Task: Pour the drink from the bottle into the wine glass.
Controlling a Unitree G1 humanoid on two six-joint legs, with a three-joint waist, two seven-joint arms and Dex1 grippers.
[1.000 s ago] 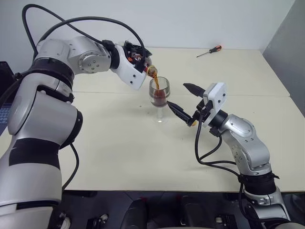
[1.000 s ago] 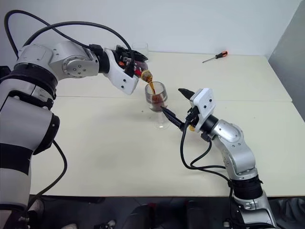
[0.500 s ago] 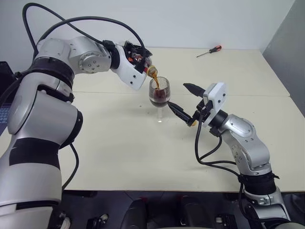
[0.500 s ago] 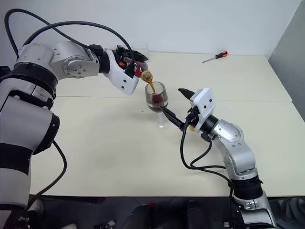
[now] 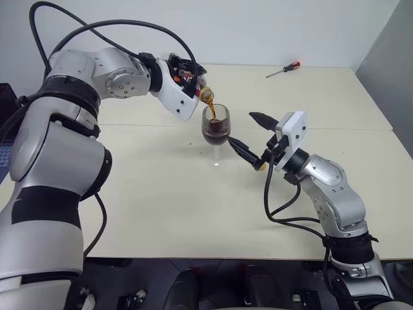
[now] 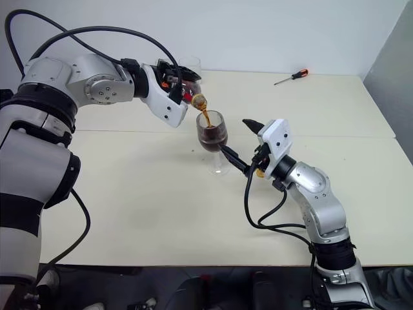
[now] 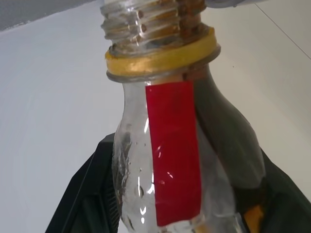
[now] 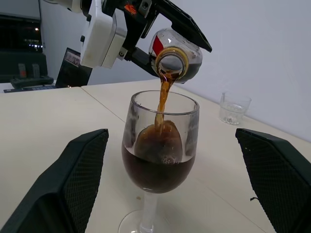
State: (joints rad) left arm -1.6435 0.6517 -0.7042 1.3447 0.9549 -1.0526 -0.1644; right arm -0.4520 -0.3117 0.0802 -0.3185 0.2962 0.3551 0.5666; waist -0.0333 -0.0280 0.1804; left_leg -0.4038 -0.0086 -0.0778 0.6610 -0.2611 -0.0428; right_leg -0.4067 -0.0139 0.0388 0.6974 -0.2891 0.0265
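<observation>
Under our left end effector, clamped on the tilted bottle, the drink streams into the wine glass. Our right end effector stands spread wide beside the glass on the desk.

The body of the bottle is largely covered in the head views by the left gripper and its wrist housing; only the neck and mouth are left exposed at about 4 o'clock of the housing. In the left wrist view the bottle's base is cut off by the picture's edge, and the top of its mouth by the opposite edge. The foot of the wine glass is cut off in the right wrist view, and in the head views its stem is in plain view beside one finger of the right gripper. The screwdriver, at about 2 o'clock of the glass, is too small for its tip to be made out.
</observation>
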